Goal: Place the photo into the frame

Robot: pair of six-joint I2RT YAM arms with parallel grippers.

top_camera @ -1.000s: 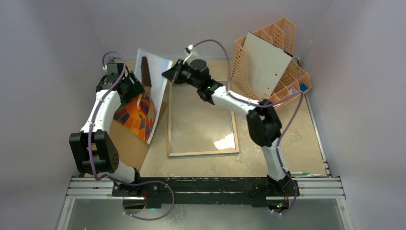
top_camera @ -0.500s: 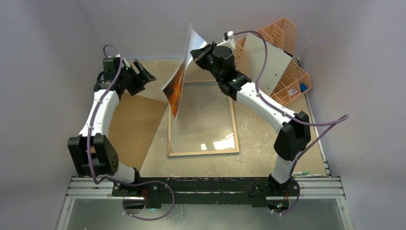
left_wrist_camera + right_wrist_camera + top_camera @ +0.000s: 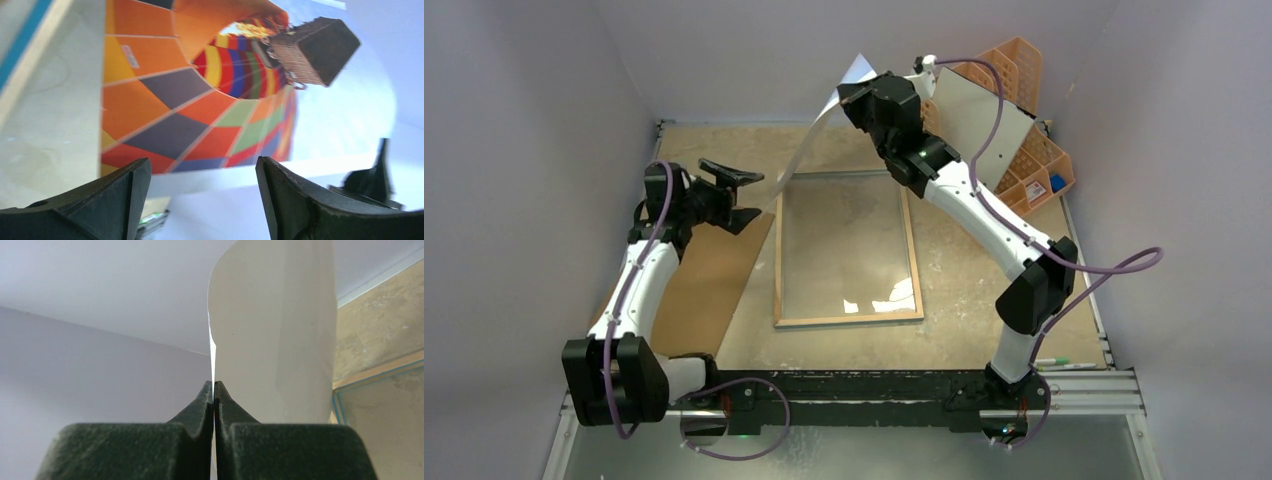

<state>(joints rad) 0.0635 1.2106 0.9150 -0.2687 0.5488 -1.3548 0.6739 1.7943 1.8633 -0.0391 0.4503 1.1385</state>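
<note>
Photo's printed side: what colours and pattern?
The photo shows orange, red, purple and green balloon panels, brown basket, pale sky; best in the left wrist view.

Balloon photo [image 3: 200, 100] aloft, curling (pale back up), frame [image 3: 849, 320] lying flat.

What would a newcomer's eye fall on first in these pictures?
The photo, a bright orange hot-air balloon print, hangs curled in mid-air at the far centre, pinched at one edge by the shut right hand. The frame lies flat mid-table, just nearer than the sheet. The left hand stands open beside the sheet, holding nothing.
</note>
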